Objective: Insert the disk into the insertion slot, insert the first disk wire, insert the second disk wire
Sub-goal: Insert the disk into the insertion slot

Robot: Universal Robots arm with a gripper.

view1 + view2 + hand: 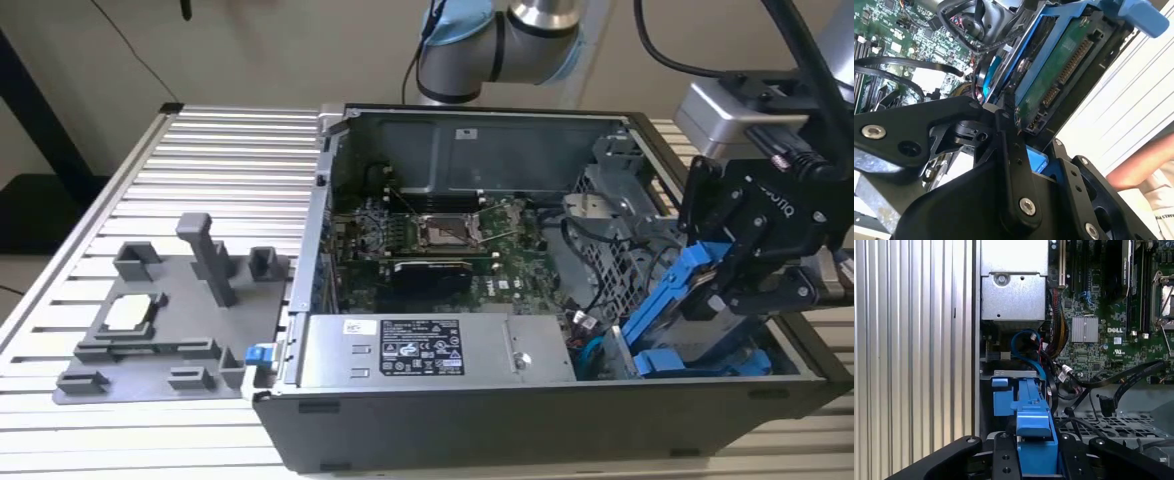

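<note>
Exterior view: fingers (771, 292) around disk (683, 285)

Ribbed metal table (214, 150), beige wall (267, 50)

Carrier of disk (671, 297) was bright blue; board underside green in second wrist view. Holding claw (1034, 460) was black. Ribbed table (200, 150) was silver, parallel stripes. Green motherboard (441, 235). Grey fixture (160, 330) at exterior view's left. Dark grey case (534, 425).
</note>
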